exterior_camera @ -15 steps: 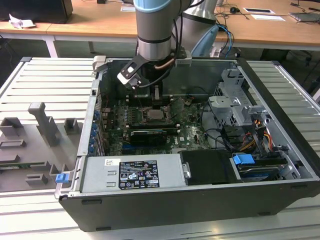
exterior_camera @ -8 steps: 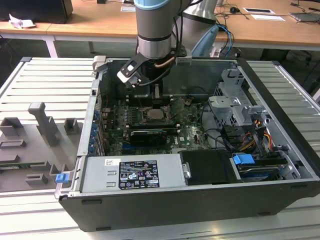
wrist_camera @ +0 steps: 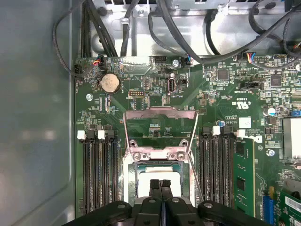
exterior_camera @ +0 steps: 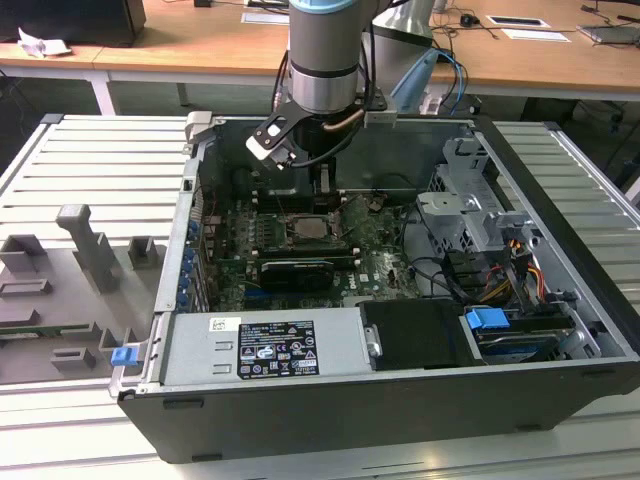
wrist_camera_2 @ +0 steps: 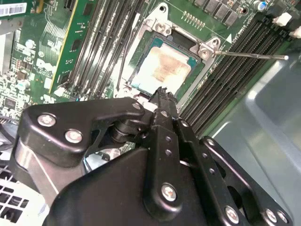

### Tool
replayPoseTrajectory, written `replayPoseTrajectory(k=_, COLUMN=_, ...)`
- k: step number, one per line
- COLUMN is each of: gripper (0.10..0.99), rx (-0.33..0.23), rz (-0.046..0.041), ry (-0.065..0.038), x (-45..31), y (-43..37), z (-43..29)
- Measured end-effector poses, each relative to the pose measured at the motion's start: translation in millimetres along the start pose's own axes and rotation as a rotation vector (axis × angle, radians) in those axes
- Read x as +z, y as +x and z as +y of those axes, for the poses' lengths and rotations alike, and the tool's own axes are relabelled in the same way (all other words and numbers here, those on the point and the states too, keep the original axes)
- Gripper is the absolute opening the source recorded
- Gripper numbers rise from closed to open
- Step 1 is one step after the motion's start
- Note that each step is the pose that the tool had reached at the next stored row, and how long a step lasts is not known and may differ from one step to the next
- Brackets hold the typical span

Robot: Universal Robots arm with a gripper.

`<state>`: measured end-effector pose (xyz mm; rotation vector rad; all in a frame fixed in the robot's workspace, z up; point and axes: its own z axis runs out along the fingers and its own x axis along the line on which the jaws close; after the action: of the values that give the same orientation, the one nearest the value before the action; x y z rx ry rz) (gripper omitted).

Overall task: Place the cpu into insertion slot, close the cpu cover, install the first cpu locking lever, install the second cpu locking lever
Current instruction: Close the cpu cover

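Pale tan-silver square cpu point(wrist_camera_2: 162, 68) lies seated in dark grey-rimmed insertion slot point(wrist_camera_2: 181, 42), silver frame-plate cpu cover point(wrist_camera: 160, 112) standing open, black gripper point(wrist_camera: 160, 184) empty w/ jaws fully closed just above, at slot's 12 o'clock in the exterior view; prob. cover-closing: press frame evenly, not chip; white printed label point(exterior_camera: 275, 348) on grey power-supply box point(exterior_camera: 200, 350) at 6 o'clock.

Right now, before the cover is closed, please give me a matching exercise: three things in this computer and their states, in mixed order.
Things:
1. cpu
2. cpu cover
3. end effector

States:
A. open, folded back from the slot
B. fingers shut, over the cpu
C. lying in the insertion slot

Pairs: 1-C, 2-A, 3-B
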<state>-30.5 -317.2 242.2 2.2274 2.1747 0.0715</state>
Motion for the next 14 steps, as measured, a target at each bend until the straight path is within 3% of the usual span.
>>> replayPoseTrajectory(k=6, gripper=0.106, rx=0.000, rz=-0.0014, ry=0.000, x=-2.2, y=0.2, z=4.0)
replayPoseTrajectory(k=14, gripper=0.106, rx=0.000, rz=-0.0019, ry=0.000, x=-13.6, y=0.6, z=5.1)
